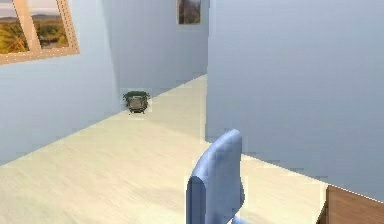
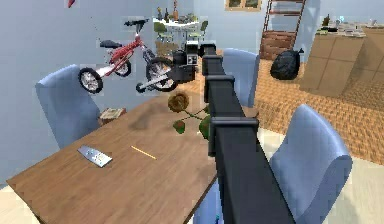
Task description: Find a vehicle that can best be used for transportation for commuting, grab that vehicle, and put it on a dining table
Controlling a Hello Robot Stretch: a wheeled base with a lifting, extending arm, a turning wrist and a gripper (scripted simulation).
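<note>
While the tricycle (image 2: pixel 128 62) hangs — remote (image 2: pixel 95 156), pencil (image 2: pixel 144 152), plant (image 2: pixel 181 104) dot the table (image 2: pixel 150 185).

Red tricycle (image 2: pixel 124 51) (pale blue chairs (image 2: pixel 66 102))

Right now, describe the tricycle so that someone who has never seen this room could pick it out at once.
Find the wooden table flanked by blue chairs in the arm side view. Above its far end, the gripper holds a small tricycle clear of the tabletop. It alone has a red frame and three wheels; the grey remote and yellow pencil lie flat on the wood.
</note>
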